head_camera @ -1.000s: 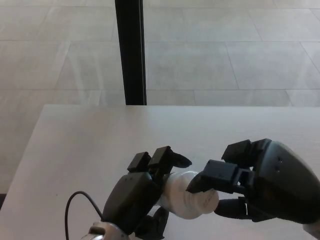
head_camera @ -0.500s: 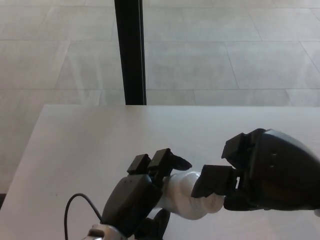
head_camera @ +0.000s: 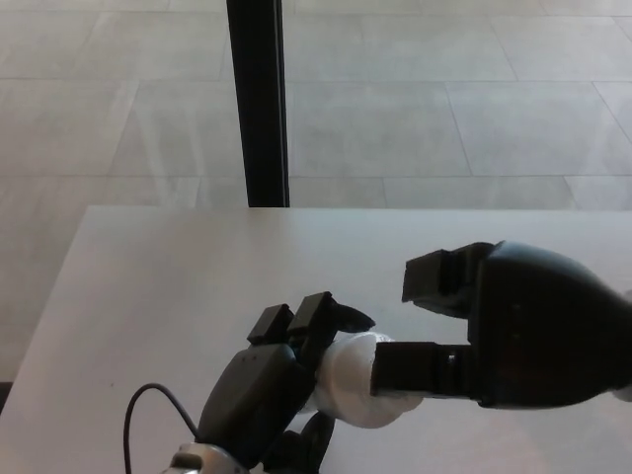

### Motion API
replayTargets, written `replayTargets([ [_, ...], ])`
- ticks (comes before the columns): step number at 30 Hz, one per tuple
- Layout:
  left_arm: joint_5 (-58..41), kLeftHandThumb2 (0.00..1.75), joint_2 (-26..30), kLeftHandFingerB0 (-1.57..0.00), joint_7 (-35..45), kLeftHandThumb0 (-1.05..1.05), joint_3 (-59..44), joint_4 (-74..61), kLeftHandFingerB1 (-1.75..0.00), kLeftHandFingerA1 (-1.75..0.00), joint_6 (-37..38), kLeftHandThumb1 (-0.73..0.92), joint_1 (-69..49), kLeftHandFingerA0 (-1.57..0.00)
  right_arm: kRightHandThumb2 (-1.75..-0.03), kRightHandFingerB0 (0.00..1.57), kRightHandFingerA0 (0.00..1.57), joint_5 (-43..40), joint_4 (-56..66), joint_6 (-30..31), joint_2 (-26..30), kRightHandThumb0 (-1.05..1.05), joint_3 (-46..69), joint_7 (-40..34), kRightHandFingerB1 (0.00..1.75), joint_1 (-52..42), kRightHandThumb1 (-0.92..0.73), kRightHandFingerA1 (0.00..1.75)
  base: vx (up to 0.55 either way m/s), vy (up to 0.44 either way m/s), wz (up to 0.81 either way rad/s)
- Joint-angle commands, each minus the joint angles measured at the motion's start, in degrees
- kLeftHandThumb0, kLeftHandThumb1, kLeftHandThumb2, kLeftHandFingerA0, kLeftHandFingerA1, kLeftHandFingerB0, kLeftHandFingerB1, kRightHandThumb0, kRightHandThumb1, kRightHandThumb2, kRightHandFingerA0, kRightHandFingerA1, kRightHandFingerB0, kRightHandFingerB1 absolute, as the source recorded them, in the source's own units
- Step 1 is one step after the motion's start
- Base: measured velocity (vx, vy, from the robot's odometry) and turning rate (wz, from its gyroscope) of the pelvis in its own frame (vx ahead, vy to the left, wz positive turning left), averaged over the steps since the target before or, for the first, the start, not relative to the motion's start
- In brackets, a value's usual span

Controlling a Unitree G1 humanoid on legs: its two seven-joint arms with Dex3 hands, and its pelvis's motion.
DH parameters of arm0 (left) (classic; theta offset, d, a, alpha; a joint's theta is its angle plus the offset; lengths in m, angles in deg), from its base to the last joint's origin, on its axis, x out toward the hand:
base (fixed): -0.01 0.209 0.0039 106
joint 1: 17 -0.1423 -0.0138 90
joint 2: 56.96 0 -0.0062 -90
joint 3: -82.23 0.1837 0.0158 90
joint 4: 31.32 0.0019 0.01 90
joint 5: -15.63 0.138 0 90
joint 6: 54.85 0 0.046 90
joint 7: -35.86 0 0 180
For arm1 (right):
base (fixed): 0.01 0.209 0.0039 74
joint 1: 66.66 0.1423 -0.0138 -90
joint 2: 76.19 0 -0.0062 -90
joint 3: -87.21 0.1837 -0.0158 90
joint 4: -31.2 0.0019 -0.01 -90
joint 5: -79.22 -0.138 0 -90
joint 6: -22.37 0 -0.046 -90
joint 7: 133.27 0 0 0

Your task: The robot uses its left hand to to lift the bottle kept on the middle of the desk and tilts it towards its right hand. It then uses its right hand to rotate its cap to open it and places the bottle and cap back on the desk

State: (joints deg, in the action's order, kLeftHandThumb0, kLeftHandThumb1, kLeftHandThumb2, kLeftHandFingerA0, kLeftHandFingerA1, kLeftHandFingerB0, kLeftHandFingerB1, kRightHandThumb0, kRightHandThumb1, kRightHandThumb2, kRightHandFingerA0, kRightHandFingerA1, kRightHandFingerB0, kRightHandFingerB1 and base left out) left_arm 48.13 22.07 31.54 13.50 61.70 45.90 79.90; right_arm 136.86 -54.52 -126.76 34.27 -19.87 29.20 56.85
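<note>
While its black fingers (head_camera: 296, 324) curled over the body of a white bottle (head_camera: 348, 390), the robot's left hand (head_camera: 265, 390) held the container tilted toward the robot's right, above the near part of the white desk (head_camera: 178, 286). One thick finger (head_camera: 420, 367) of the right hand (head_camera: 513, 336) lay across the bottle's cap end, hiding the cap itself, while another finger (head_camera: 439, 278) stood raised above it and apart; whether the right hand had a firm hold on the cap could not be told from the head view. A thin black cable (head_camera: 148, 405) looped beside the left wrist at the lower edge. Beyond the desk's far edge, a dark vertical post (head_camera: 257, 99) rose against a pale tiled floor (head_camera: 444, 99).
</note>
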Motion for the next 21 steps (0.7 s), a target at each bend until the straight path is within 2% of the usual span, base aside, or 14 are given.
replayTargets([
  [1, -1.4, 1.51, 0.9, -1.12, 0.0, 0.08, -1.0, 0.9, -1.56, -1.75, 0.6, 0.43, 0.2, -1.23, -0.73, 0.81, 1.00, 8.4, -1.4, -10.0, 0.3, -0.31, 0.4, -13.2, 1.02, 7.7, -0.54, 1.53, 0.00, 0.000, 0.00],
  [6, -0.7, 1.37, 0.9, -0.99, 0.0, 0.17, -0.8, 1.2, -1.61, -1.75, 0.3, 0.46, 0.7, -1.07, -0.73, 0.76, 0.94, 5.1, -4.8, -16.6, 0.6, -0.28, 1.2, -13.0, 1.01, 13.5, -0.55, 1.48, 0.00, 0.000, 0.00],
  [7, -0.6, 1.41, 1.0, -1.02, -0.5, 0.20, -0.8, 1.9, -1.61, -1.75, 0.9, 0.44, 0.9, -1.09, -0.73, 0.76, 0.92, 5.3, -5.1, -17.5, 0.5, -0.27, 1.3, -13.4, 0.99, 14.4, -0.54, 1.50, 0.00, 0.000, 0.00],
  [8, -0.2, 1.26, 1.5, -1.20, -0.7, 0.26, -0.7, 2.3, -1.34, -1.46, 1.5, 0.45, 1.3, -1.32, -0.73, 0.72, 0.89, 4.2, -6.3, -19.7, 0.7, -0.26, 1.4, -13.0, 1.01, 16.2, -0.53, 1.53, 0.00, 0.000, 0.00],
  [10, 0.2, 1.27, 1.7, -1.19, -1.0, 0.28, -0.7, 2.6, -1.33, -1.45, 1.6, 0.44, 1.6, -1.31, -0.73, 0.74, 0.89, 2.7, -8.2, -22.1, 0.3, -0.27, 1.6, -13.0, 0.99, 17.5, -0.51, 1.52, 0.00, 0.000, 0.00],
  [11, 0.3, 1.42, 1.5, -0.99, -1.4, 0.18, -0.7, 2.4, -1.62, -1.75, 1.5, 0.41, 1.5, -1.10, -0.72, 0.74, 0.89, 2.3, -8.8, -22.9, 0.5, -0.27, 1.9, -12.9, 1.00, 17.7, -0.52, 1.52, 0.00, 0.000, 0.00],
  [12, -0.1, 1.42, 1.4, -1.22, -1.1, 0.29, -0.8, 2.2, -1.39, -1.53, 1.3, 0.52, 1.3, -1.35, -0.71, 0.73, 0.85, 2.7, -8.8, -23.4, 0.6, -0.28, 2.3, -13.2, 1.01, 17.9, -0.52, 1.54, 0.00, 0.000, 0.00],
  [13, -0.2, 1.42, 1.3, -1.22, -1.0, 0.29, -0.9, 2.1, -1.39, -1.53, 1.3, 0.52, 1.2, -1.35, -0.71, 0.73, 0.85, 2.9, -8.9, -23.8, 0.6, -0.28, 2.5, -13.3, 1.01, 18.1, -0.52, 1.54, 0.00, 0.000, 0.00],
  [14, -0.5, 1.45, 1.2, -1.21, -2.4, 0.09, -0.9, 3.0, -1.29, -1.35, 3.2, 0.81, 1.3, -1.29, -0.70, 0.76, 0.83, 2.8, -9.7, -25.1, 0.7, -0.28, 3.1, -13.6, 1.00, 18.1, -0.52, 1.52, 0.00, 0.000, 0.00],
  [17, 0.0, 1.46, 1.0, -1.22, -1.8, 0.09, -0.9, 2.0, -1.30, -1.37, 1.3, 0.81, 0.9, -1.30, -0.70, 0.77, 0.85, 3.2, -10.1, -25.1, 1.0, -0.30, 4.3, -13.8, 1.00, 17.6, -0.52, 1.53, 0.00, 0.000, 0.00],
  [18, 0.0, 1.69, 0.7, -1.14, -1.3, 0.15, -0.9, 1.5, -1.56, -1.75, 0.3, 0.48, 0.7, -1.23, -0.69, 0.78, 0.88, 3.7, -10.3, -25.0, 1.0, -0.31, 4.8, -14.1, 1.01, 17.3, -0.52, 1.55, 0.00, 0.000, 0.00],
  [19, 0.7, 1.45, 1.0, -1.05, -0.1, 0.08, -0.5, 0.6, -1.45, -1.71, -1.4, 0.44, 0.7, -1.16, -0.65, 0.78, 0.87, 4.5, -10.0, -23.6, 1.6, -0.34, 5.6, -14.5, 0.98, 16.3, -0.52, 1.52, 0.00, 0.000, 0.00],
  [20, 0.6, 1.32, 1.1, -1.09, -0.1, 0.11, -0.5, 0.7, -1.17, -1.23, -1.0, 0.69, 0.8, -1.15, -0.64, 0.80, 0.88, 4.8, -10.0, -22.1, 2.1, -0.36, 6.5, -14.5, 0.94, 15.1, -0.52, 1.52, 0.00, 0.000, 0.00],
  [21, 0.5, 1.60, 1.2, -1.04, -0.3, 0.25, -0.5, 1.1, -1.52, -1.75, -0.5, 0.41, 0.8, -1.10, -0.63, 0.80, 0.88, 5.4, -10.0, -21.6, 2.3, -0.36, 7.1, -14.9, 0.93, 14.4, -0.53, 1.51, 0.00, 0.000, 0.00],
])
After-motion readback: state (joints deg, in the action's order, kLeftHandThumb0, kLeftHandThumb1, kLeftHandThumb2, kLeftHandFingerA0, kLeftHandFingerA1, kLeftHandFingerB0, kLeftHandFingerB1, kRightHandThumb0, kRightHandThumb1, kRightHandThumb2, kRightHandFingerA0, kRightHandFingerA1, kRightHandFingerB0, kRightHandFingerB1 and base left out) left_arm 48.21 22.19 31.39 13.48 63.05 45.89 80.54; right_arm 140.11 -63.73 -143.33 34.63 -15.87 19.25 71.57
